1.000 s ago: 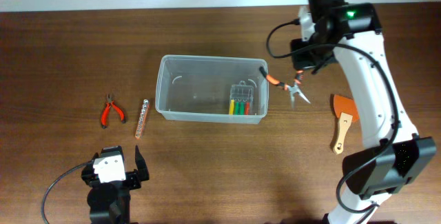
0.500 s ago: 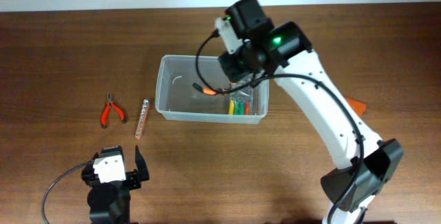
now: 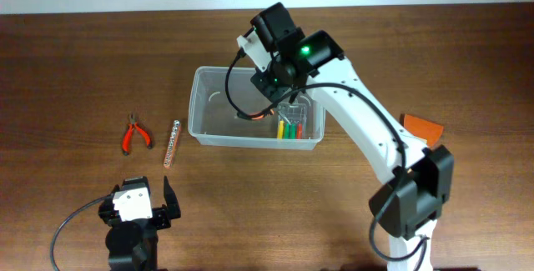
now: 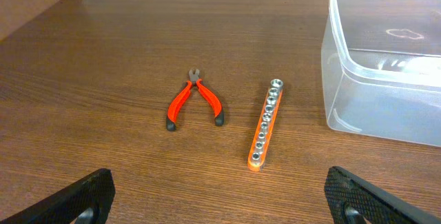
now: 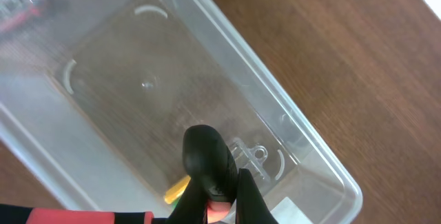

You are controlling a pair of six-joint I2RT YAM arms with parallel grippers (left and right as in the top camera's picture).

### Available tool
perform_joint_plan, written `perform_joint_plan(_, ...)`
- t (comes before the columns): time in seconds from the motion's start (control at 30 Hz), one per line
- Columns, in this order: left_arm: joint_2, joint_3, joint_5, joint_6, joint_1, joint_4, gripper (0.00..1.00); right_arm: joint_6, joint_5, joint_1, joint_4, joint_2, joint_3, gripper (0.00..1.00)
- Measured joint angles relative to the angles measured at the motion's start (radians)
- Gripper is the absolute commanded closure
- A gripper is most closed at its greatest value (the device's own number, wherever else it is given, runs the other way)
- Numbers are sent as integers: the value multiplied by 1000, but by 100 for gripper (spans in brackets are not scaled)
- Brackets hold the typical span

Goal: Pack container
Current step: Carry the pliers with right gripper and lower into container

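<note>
At the lower left, the left gripper rests spread wide and empty. It faces the red cutters and, just right of them, the socket rail on the table. In mid-frame sits the container, with a bit case in its right end. Above it, the right gripper seems clenched on orange-handled pliers, which hang over the tub's floor. The step looks like depositing them: lower, let go clear of the case, then lift out. At the far right an orange scraper lies unpacked.
</note>
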Motion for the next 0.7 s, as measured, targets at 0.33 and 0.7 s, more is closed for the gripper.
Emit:
perform_joint_plan(0.33, 0, 0, 0, 0, 0, 0, 1, -34, 19, 0, -6, 109, 0, 91)
perform_joint_plan(0.7, 0, 0, 0, 0, 0, 0, 1, -43, 18, 0, -45, 243, 0, 60)
